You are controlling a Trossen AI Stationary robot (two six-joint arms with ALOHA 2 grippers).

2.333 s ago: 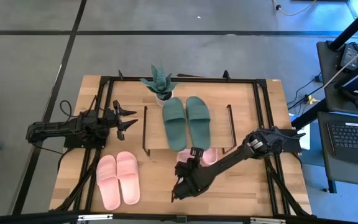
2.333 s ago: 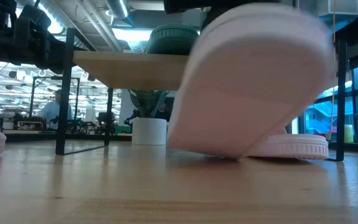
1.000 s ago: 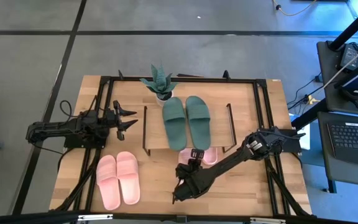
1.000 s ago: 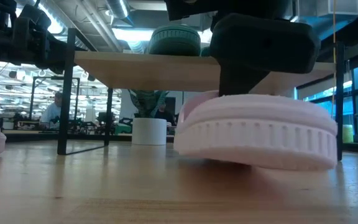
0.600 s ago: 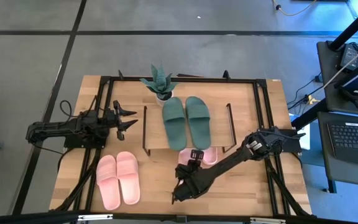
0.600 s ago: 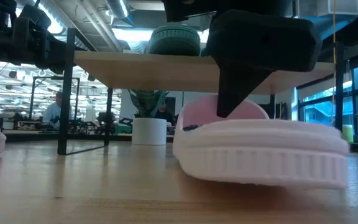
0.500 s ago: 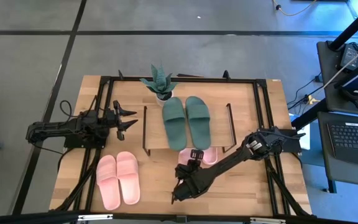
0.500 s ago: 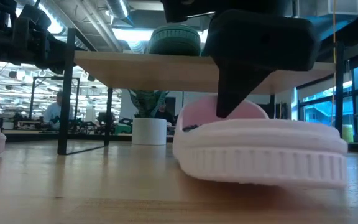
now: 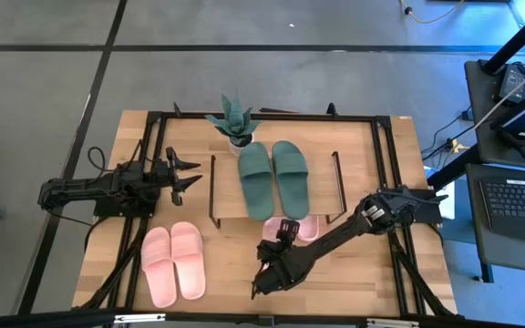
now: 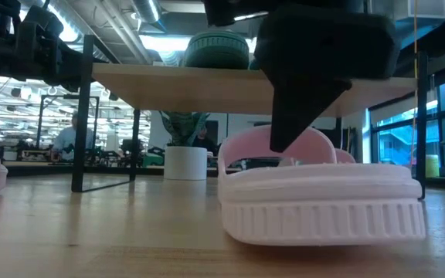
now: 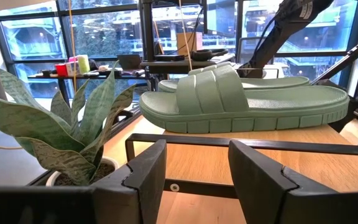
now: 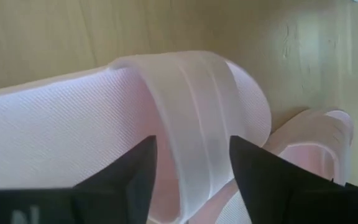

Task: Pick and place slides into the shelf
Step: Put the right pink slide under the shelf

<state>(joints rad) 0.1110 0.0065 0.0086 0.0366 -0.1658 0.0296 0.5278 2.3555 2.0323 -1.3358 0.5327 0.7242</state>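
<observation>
Pink slide [image 10: 323,202]: set flat on the worktop [image 9: 372,273] in front of the shelf [image 9: 317,205]; seen tilted and raised earlier.
Right pincer [image 12: 188,171]: fingers spread around the strap, contact not discernible; release judged underway.
Meaning: slide not yet under the shelf, a push inward is judged needed.
Left pincer [image 11: 194,168]: open, empty, parked beside the shelf.
Green slides [image 9: 273,178]: on the shelf top.
Hidden: second pink slide [image 12: 319,146] partly cut off; right fingertips hidden in high view.
</observation>
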